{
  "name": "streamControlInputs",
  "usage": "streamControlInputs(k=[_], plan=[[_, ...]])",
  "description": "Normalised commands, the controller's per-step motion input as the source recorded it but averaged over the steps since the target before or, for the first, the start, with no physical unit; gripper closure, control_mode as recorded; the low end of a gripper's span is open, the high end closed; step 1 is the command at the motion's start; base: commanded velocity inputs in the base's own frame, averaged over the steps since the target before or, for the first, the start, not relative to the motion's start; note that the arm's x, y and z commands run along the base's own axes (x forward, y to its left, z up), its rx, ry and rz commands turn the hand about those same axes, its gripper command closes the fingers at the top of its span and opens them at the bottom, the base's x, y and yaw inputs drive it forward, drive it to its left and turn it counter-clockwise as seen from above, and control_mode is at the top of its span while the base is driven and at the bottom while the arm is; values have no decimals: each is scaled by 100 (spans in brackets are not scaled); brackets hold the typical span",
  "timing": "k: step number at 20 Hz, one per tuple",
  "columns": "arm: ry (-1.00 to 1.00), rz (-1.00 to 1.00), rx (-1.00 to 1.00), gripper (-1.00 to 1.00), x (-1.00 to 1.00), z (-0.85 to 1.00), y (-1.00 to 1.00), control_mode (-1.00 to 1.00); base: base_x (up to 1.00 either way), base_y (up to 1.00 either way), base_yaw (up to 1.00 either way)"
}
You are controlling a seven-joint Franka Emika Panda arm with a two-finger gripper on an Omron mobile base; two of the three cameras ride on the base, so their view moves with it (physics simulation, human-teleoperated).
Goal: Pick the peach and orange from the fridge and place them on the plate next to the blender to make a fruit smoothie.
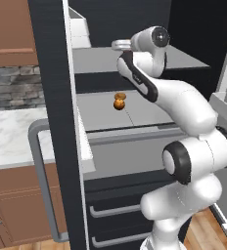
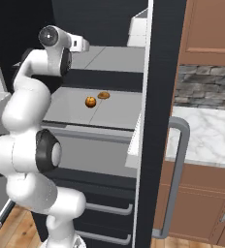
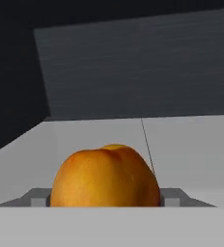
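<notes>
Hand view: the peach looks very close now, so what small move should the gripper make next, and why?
Probably ease forward a touch more, then close on the peach. It sits large and centred at the bottom of the hand view, resting on the pale fridge shelf, so the aim looks good. Whether the fingers already bracket it cannot be told.

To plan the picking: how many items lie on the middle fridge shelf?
2: a round orange fruit mid-shelf and a flat disc just behind it. The arm may hide others.

White arm (image 1: 184,112) bent at elbow; wrist reaching forward; fingers partly in sight.
</notes>
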Motion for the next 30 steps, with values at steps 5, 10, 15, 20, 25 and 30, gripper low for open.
streamControlInputs(k=[5, 10, 15, 20, 25, 30], plan=[[2, -2, 18, 100, -100, 31, -27, -100, 0, 0, 0], [24, -8, 11, 100, -100, 21, -27, -100, 0, 0, 0], [37, -6, 1, 100, -100, 4, -24, -100, 0, 0, 0], [37, -4, -4, 100, -100, -78, -4, -100, 0, 0, 0], [19, -1, -9, 100, -100, -100, 0, -100, 0, 0, 0], [-8, 1, -9, 100, -66, -71, 0, -100, 0, 0, 0]])
